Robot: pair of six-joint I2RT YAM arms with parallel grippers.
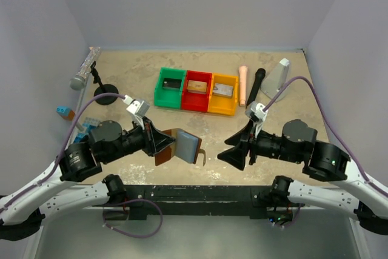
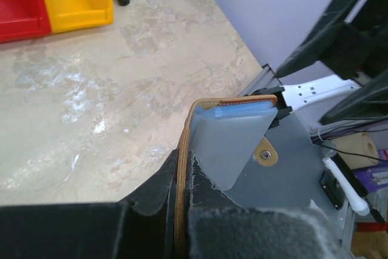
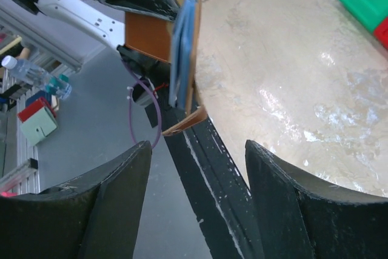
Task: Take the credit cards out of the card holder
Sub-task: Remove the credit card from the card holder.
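Card holder (image 1: 183, 145): in your left gripper (image 1: 168, 142), left of your right gripper (image 1: 225, 150), before the bins (image 1: 197, 102).
Bins: in a row; a card (image 1: 173, 83) in each.

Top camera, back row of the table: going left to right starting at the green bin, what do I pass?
green bin → red bin → yellow bin → peach stick → black stick → grey wedge-shaped piece

Toward 9 o'clock, part of the left side of the card holder (image 2: 233, 134) was hidden inside the left gripper (image 2: 180, 219).
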